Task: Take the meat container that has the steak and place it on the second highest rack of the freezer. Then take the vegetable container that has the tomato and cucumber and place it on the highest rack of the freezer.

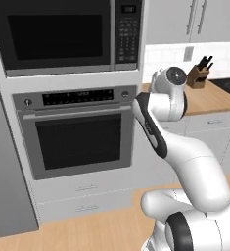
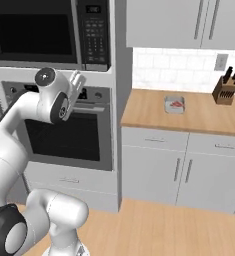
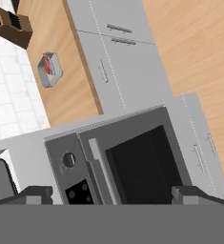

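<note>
A white robot arm stands before a built-in oven [image 1: 77, 132], with a microwave [image 1: 62, 34] above it. In the hand view, the gripper [image 3: 116, 194] has its two dark fingertips spread wide apart, holding nothing, aimed at the oven front. In the right base view, the meat container [image 2: 175, 104] holding the steak [image 2: 176, 104] sits on the wooden counter [image 2: 149, 112] at about three o'clock from the hand, well apart. A knife block [image 2: 225, 87] stands farther right.

A built-in oven [image 1: 77, 132] is seen below a microwave [image 1: 62, 34], with a knife block [image 2: 225, 87] standing on the wooden counter [image 2: 154, 112] at three o'clock.
</note>
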Motion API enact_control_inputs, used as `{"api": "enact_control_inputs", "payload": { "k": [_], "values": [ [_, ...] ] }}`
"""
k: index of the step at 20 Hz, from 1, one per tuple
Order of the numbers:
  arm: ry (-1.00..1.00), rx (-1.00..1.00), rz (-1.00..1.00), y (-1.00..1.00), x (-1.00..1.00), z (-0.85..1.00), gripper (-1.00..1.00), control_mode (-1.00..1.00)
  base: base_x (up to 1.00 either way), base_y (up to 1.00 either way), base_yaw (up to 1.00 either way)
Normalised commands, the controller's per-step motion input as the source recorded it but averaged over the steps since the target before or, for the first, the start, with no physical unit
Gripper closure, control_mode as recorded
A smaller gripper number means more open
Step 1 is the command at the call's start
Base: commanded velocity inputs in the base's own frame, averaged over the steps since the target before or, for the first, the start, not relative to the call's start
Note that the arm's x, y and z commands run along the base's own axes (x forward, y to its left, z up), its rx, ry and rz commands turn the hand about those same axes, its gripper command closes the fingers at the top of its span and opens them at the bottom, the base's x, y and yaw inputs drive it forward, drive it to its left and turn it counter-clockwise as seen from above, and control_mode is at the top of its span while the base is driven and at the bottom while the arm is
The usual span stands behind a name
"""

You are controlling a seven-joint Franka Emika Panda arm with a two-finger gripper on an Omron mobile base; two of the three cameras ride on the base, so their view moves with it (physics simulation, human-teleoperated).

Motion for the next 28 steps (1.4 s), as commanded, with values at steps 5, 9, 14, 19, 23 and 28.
{"api": "enact_control_inputs", "payload": {
  "k": [5,9,14,19,23,28],
  "values": [
    [0.00,0.00,0.00,0.00,0.00,0.00,-1.00,1.00,0.47,0.23,-0.34],
    [0.00,0.00,0.00,0.00,0.00,0.00,-1.00,1.00,0.43,0.11,-0.42],
    [0.00,0.00,0.00,0.00,0.00,0.00,-1.00,1.00,-0.11,-0.47,-0.09],
    [0.00,0.00,0.00,0.00,0.00,0.00,-1.00,1.00,-0.08,-0.65,0.03],
    [0.00,0.00,0.00,0.00,0.00,0.00,-1.00,1.00,0.00,0.00,0.00],
    [0.00,0.00,0.00,0.00,0.00,0.00,-1.00,1.00,0.00,0.00,0.00]
  ]
}}
